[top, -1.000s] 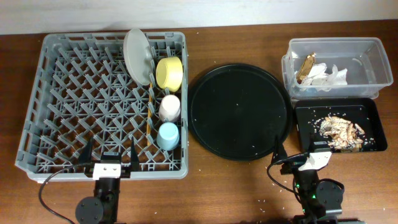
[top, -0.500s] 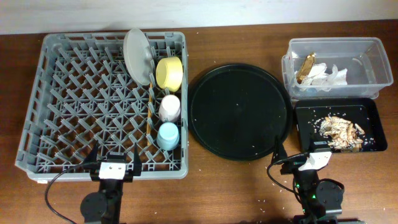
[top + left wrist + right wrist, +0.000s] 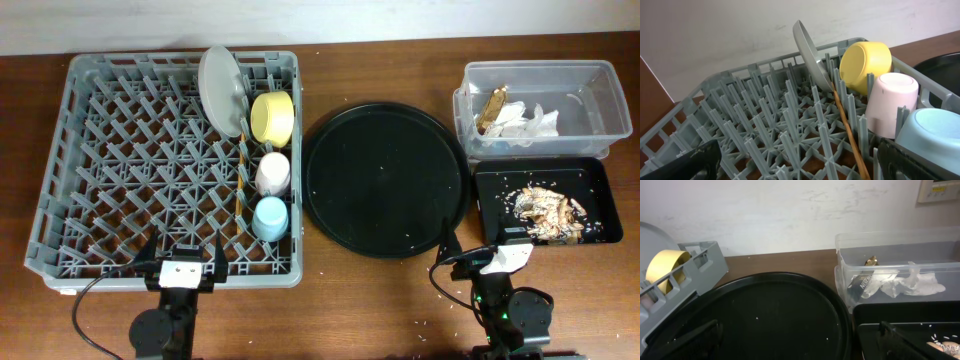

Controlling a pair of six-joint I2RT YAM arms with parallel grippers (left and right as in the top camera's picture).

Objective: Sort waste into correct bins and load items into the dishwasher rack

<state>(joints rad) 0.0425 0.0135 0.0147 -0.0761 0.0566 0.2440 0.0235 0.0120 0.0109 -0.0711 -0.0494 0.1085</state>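
Jaws wide apart and empty on left gripper (image 3: pixel 182 250) and right gripper (image 3: pixel 478 245). Two thin wooden chopsticks (image 3: pixel 241 180) lie in large square grey plastic rack (image 3: pixel 150 60), long axis near-far, far-right of left jaws; left arm nearer.

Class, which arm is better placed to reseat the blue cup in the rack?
Left: it sits at the rack edge near the blue cup; the right is past the round tray.

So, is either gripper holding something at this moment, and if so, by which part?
Nothing is held. The left gripper is open at the near edge of the rack, and the right gripper is open near the round tray.
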